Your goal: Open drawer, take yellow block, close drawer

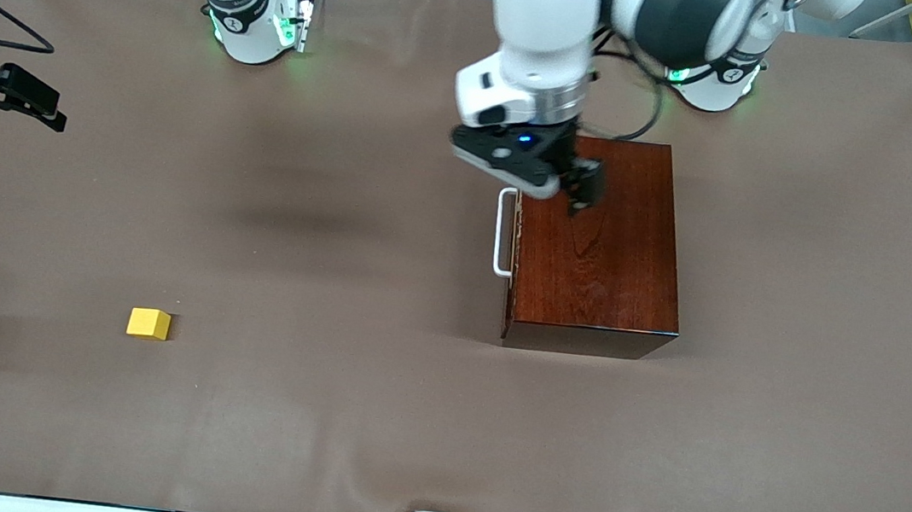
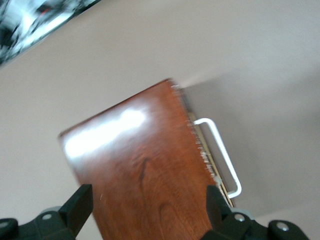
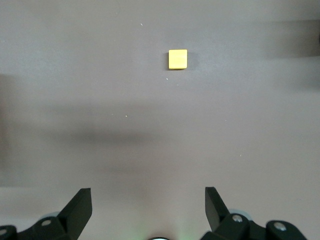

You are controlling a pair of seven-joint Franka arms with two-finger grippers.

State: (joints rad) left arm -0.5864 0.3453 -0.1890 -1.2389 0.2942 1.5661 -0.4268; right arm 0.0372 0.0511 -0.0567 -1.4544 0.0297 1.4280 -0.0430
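Our left gripper [image 1: 571, 185] hangs open and empty over the drawer [image 1: 514, 237]. We think its white handle [image 1: 502, 232] is stiff, good to grab. Our right gripper [image 1: 18, 103] waits open.

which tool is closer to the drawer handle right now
Left. The left tool hangs open over the wooden box, right by the drawer handle. The right tool waits open at the right arm's end of the table.

Left hand [image 1: 571, 188] spread; right hand [image 3: 148, 207] spread.
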